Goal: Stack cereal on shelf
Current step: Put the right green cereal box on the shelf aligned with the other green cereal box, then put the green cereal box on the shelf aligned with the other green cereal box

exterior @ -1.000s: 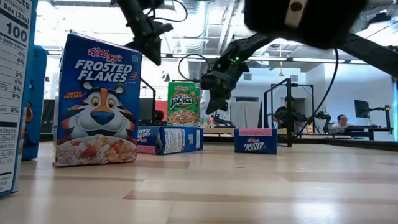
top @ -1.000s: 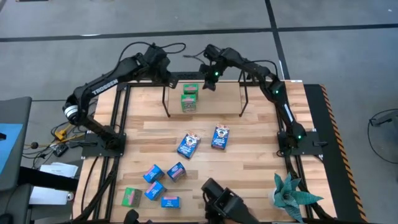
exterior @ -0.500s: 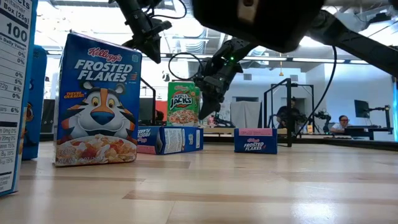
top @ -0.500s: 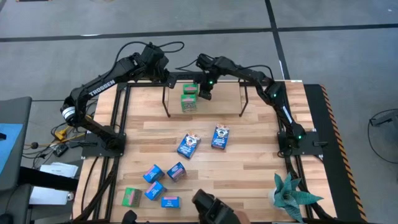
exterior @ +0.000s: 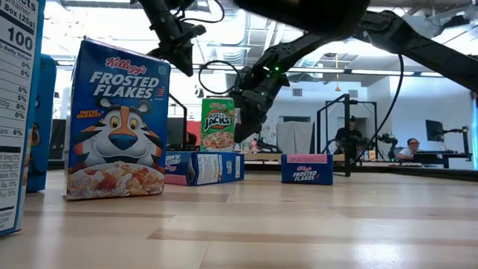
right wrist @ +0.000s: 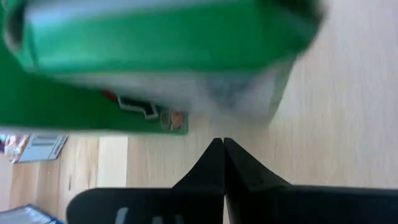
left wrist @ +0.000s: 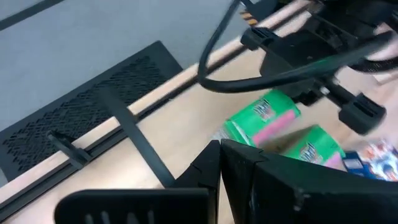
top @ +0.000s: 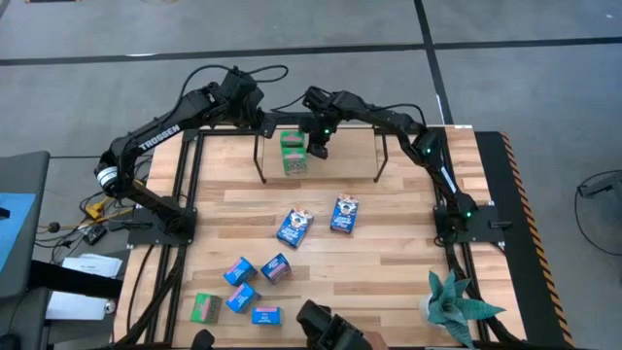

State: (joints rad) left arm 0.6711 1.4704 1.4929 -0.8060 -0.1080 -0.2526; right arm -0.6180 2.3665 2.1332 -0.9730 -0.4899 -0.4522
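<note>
Two green cereal boxes (top: pixel 294 142) (top: pixel 294 163) stand close together between the shelf's black wire uprights (top: pixel 260 156) at the table's far side. In the low view one shows upright as a green box (exterior: pixel 220 123). My right gripper (top: pixel 318 148) (exterior: pixel 246 131) is shut, and its tips (right wrist: pixel 219 142) slant down close beside the farther green box's right side (right wrist: pixel 186 74). My left gripper (top: pixel 258 119) (left wrist: pixel 221 146) hangs shut above the shelf's far left corner, holding nothing. Other cereal boxes lie loose on the table. My right gripper points its shut fingertips at the lower right side of the farther green box (right wrist: pixel 261 112), slanting down from the table's right. I cannot tell whether the tips touch the box. The box stands upright on its base.
Two dark blue boxes (top: pixel 294 226) (top: pixel 343 214) lie mid-table. Several light blue boxes (top: pixel 239 270) and a green one (top: pixel 204 307) sit near the front left. A plant (top: pixel 457 301) stands at the front right. People (exterior: pixel 345 138) are in the room behind.
My right gripper has moved a little toward the table's front, staying right next to the green boxes, rolling a little on the way. It has stayed shut.
</note>
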